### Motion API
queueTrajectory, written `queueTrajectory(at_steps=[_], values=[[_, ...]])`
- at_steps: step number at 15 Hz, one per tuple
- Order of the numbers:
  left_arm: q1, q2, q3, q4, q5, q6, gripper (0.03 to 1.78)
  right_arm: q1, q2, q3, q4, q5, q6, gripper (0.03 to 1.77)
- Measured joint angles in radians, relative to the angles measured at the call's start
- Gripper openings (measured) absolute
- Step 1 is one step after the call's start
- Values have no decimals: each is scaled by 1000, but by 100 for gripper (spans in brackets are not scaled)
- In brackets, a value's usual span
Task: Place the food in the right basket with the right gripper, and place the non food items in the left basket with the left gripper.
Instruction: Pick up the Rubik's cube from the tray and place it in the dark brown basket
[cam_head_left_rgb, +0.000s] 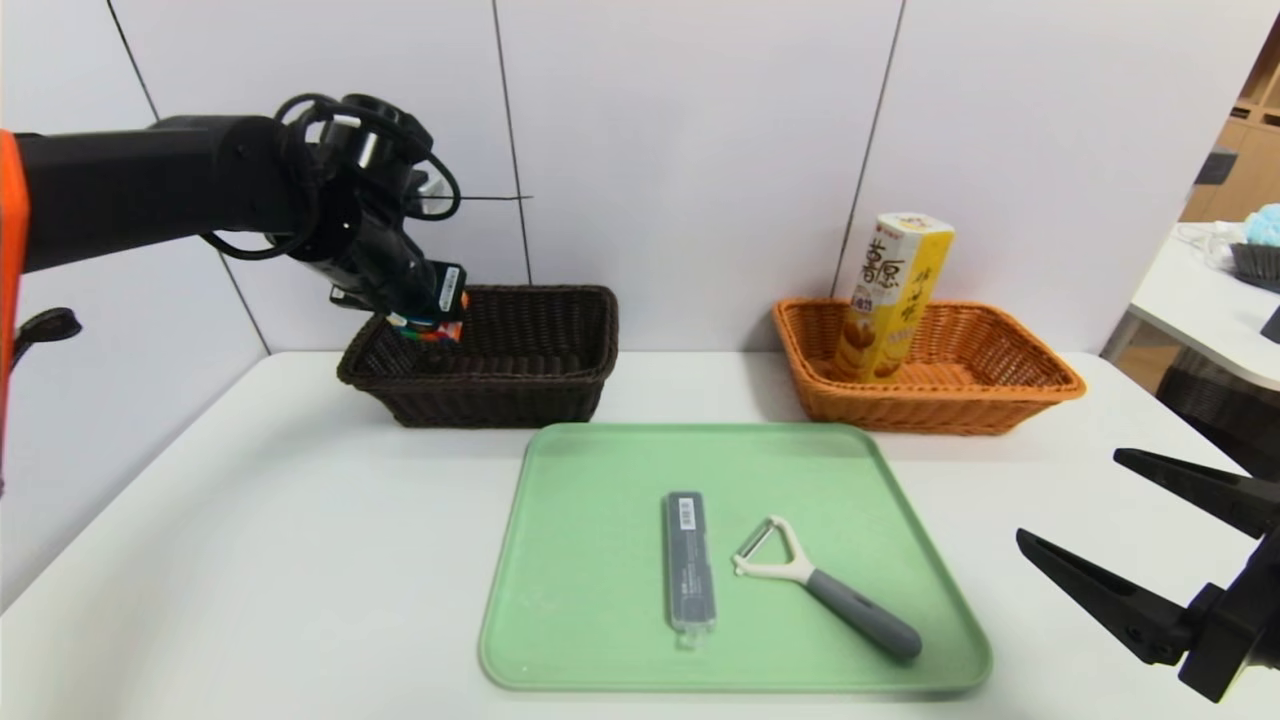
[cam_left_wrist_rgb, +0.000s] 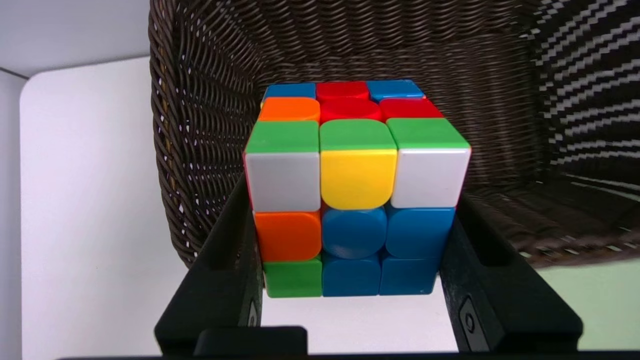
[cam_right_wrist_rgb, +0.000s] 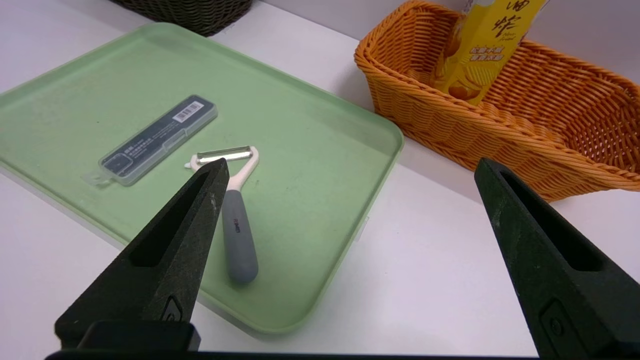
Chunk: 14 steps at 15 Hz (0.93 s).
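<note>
Multicoloured, the puzzle cube (cam_head_left_rgb: 432, 329) you see from the head camera hangs in the left gripper (cam_head_left_rgb: 428, 322) over the near-left rim of the dark wicker basket (cam_head_left_rgb: 545, 360); white table (cam_head_left_rgb: 250, 560), grey panelled wall.

Left wrist: both fingers (cam_left_wrist_rgb: 227, 250) are clamped on the cube's sides, scrambled glossy tiles facing you.

Right wrist: the right gripper (cam_right_wrist_rgb: 350, 170) is spread wide beside the green tray (cam_right_wrist_rgb: 320, 165).

The head camera looks forward and down over the whole desk (cam_head_left_rgb: 250, 560), taking in the green tray (cam_head_left_rgb: 600, 500) and both baskets against the wall. The left wrist camera sits close behind a cube (cam_left_wrist_rgb: 356, 190), facing into the dark basket (cam_left_wrist_rgb: 200, 150). The right wrist camera looks low across the tray toward the orange basket (cam_right_wrist_rgb: 450, 125); both also show from the head.
</note>
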Motion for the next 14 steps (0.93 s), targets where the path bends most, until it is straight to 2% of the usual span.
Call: queueTrajectory(at_steps=[5,9,12,14], values=[[64,125,0,-65,-24,-3,96,0,2,3,0,0,-1,169],[72,172,1,-68,-68,-14,96,0,6,3,1,1,-2,169],[73,187,1,-76,-70,-32,96,0,6,5,1,1,-2,169],[74,190,1,-77,-69,-36,108,0,5,6,1,1,-2,169]])
